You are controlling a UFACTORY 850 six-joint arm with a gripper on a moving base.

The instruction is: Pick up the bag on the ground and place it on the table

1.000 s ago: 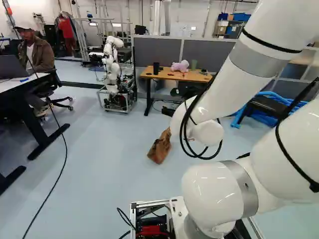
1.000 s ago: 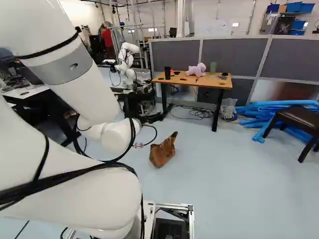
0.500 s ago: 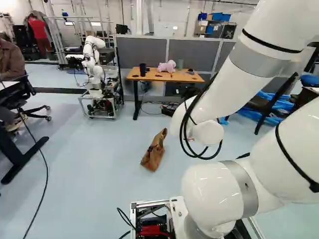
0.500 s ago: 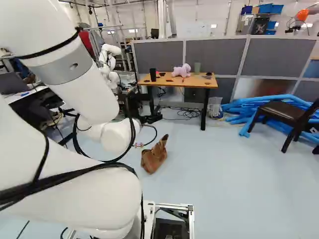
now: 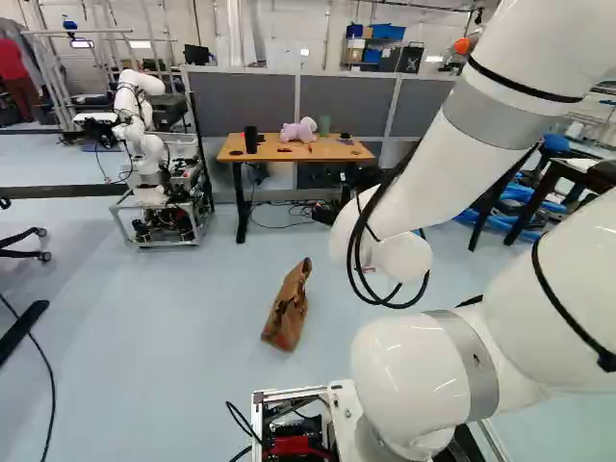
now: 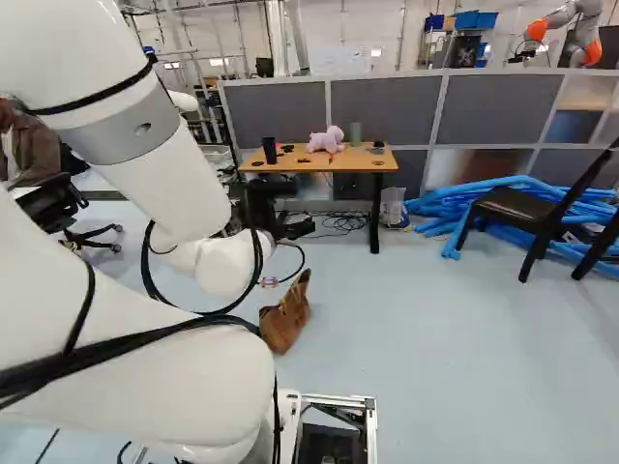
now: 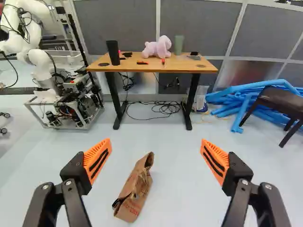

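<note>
Brown paper bag (image 7: 136, 189) sits on the pale floor (image 7: 180, 194) of a workshop, ahead of the white robot arm (image 5: 423, 188) and well short of the wooden table (image 7: 182, 67) where it is due to go. Its crumpled, narrow end points toward the table.

The black gripper (image 7: 155, 143) is released and holds nothing, its two orange-padded fingers spread wide. In the wrist view the bag shows beyond them, in the gap but nearer one finger than the other, with neither touching it.

The step in hand appears to be the approach, with the pickup and delivery both to come. The next move likely calls for centring the gripper on the bag, lowering it toward the floor and closing on the narrow end, which looks the easier grip. The paper may crumple or slip if pinched too shallowly.

On the table stand a pink plush toy (image 7: 157, 47), a black cup (image 7: 113, 52) and a green cup (image 7: 178, 45), so placement will need care.
</note>
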